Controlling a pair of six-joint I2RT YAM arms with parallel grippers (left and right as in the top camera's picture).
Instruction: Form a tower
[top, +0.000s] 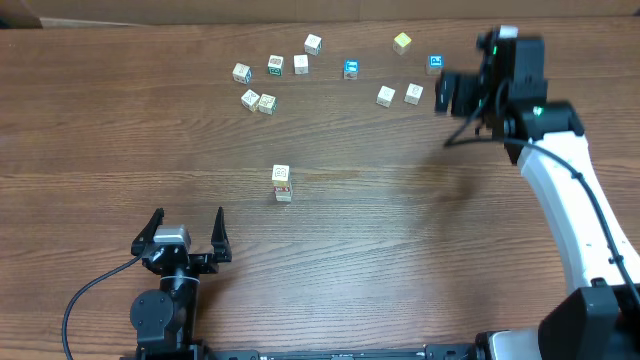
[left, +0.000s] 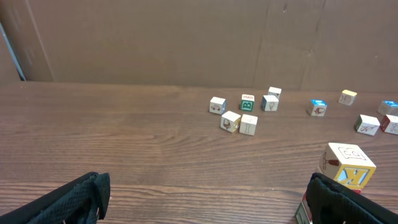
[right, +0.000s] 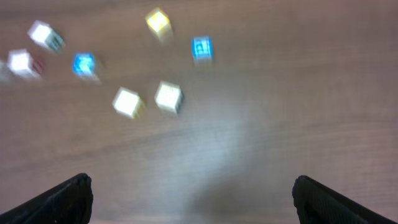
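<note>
The tower is a short column of pale printed cubes standing in the middle of the table. In the left wrist view the tower rises just behind my right-hand finger, which hides its lower part. My left gripper sits near the front edge, below and left of the tower, open and empty. My right gripper hovers at the back right beside two pale cubes, also open with nothing in it. The right wrist view is blurred.
Loose cubes lie along the back: several pale ones, a green-faced one, two blue-faced ones and a yellow cube. A cardboard wall stands behind the table.
</note>
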